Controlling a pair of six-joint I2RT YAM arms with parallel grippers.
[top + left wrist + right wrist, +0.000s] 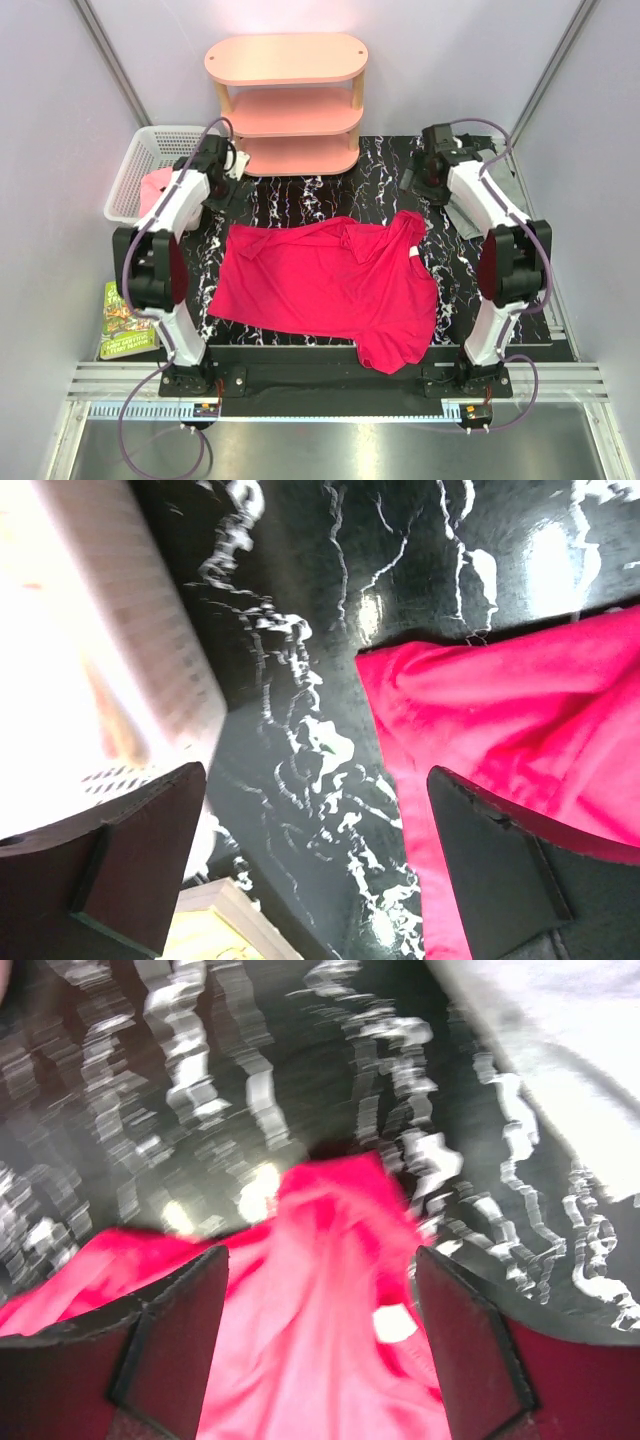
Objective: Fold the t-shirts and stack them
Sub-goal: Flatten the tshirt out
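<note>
Cloth comes first from where I stand: the red t-shirt (330, 280) sprawls across the middle of the black marbled mat (300, 200), rumpled, with one end drooping over the near edge at lower centre. The red one isn't folded yet, so I'd say this is the start of flattening it. Further back, the left gripper (315, 775) hangs over bare mat just beside the shirt's far-left corner, jaws spread wide and empty. The right gripper (320, 1260) hovers over the far-right corner, equally wide, gripping nothing. Next, each probably needs to drop and pinch its corner, then pull the shirt taut. The grey t-shirt (468, 215) lies folded at upper right. A white basket (130, 175) sits at upper left and a pink shelf (290, 100) farthest back.
</note>
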